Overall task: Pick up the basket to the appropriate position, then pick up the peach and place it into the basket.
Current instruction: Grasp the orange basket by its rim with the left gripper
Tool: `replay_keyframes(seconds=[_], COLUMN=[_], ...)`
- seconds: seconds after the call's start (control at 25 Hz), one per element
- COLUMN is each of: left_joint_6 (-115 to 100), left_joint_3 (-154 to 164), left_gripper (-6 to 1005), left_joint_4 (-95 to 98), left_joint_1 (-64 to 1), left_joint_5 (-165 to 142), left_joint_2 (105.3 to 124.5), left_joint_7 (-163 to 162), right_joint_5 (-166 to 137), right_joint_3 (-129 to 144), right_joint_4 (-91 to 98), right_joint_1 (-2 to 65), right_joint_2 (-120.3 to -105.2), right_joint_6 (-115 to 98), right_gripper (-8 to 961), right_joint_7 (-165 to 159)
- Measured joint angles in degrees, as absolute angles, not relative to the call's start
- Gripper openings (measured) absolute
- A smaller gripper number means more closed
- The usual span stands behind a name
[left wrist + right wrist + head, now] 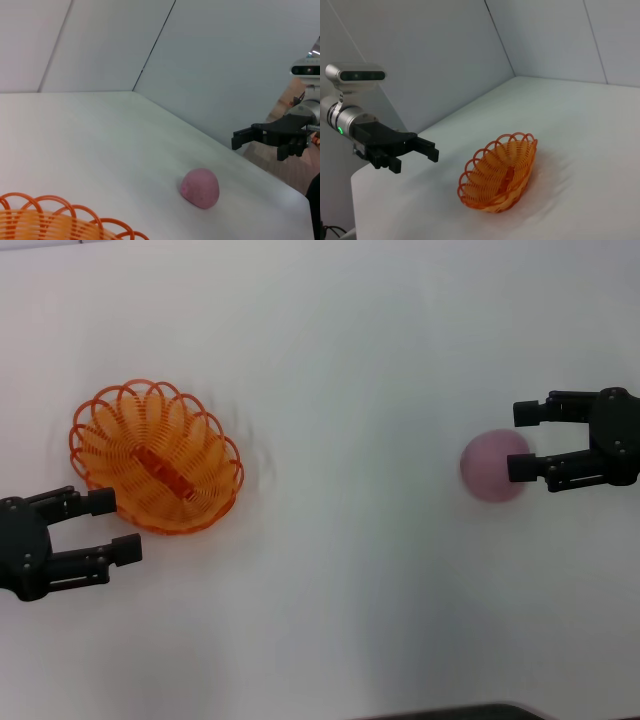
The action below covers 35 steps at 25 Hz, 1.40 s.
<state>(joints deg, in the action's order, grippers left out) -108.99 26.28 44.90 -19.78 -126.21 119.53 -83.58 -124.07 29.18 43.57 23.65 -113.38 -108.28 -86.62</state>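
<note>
The orange wire-weave basket sits upright on the white table at the left; it also shows in the right wrist view, and its rim shows in the left wrist view. My left gripper is open and empty just beside the basket's near-left rim, apart from it; it also shows in the right wrist view. The dull pink peach lies on the table at the right and shows in the left wrist view. My right gripper is open and empty, hovering above the table at the peach's right side.
The white table runs wide between basket and peach. Its far edge meets grey wall panels. A dark shape shows at the table's near edge.
</note>
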Motion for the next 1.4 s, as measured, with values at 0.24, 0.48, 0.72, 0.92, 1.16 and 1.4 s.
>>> replay_keyframes(seconds=[0.24,0.48,0.72,0.92,1.16,1.4], left_joint_6=[-108.97,-108.87,-108.77,-109.18,-110.23,-110.03], left_joint_3=[26.28,26.28,26.27,26.26,26.28,25.85], left_gripper=[840,840,840,840,841,841], left_joint_4=[44.91,45.01,45.01,45.0,45.0,45.0], left_joint_1=[-20.0,-20.22,-20.23,-20.58,-22.64,-25.09], left_joint_5=[-126.21,-126.21,-126.11,-125.88,-126.11,-125.84], left_joint_2=[119.53,119.53,119.53,119.35,118.78,118.22], left_joint_7=[-83.59,-83.59,-83.59,-84.94,-89.08,-93.28], right_joint_5=[-124.09,-124.1,-124.1,-124.07,-124.05,-124.1], right_joint_3=[29.18,29.18,29.18,29.18,29.18,29.18], right_joint_4=[43.59,43.43,43.38,43.53,43.26,43.24], right_joint_1=[23.64,23.64,23.64,23.76,24.15,24.34], right_joint_2=[-113.38,-113.38,-113.38,-113.38,-113.38,-113.38], right_joint_6=[-108.28,-108.28,-108.28,-108.28,-108.28,-108.28], right_gripper=[955,955,954,954,954,955], right_joint_7=[-86.72,-86.68,-86.61,-86.84,-86.8,-86.73])
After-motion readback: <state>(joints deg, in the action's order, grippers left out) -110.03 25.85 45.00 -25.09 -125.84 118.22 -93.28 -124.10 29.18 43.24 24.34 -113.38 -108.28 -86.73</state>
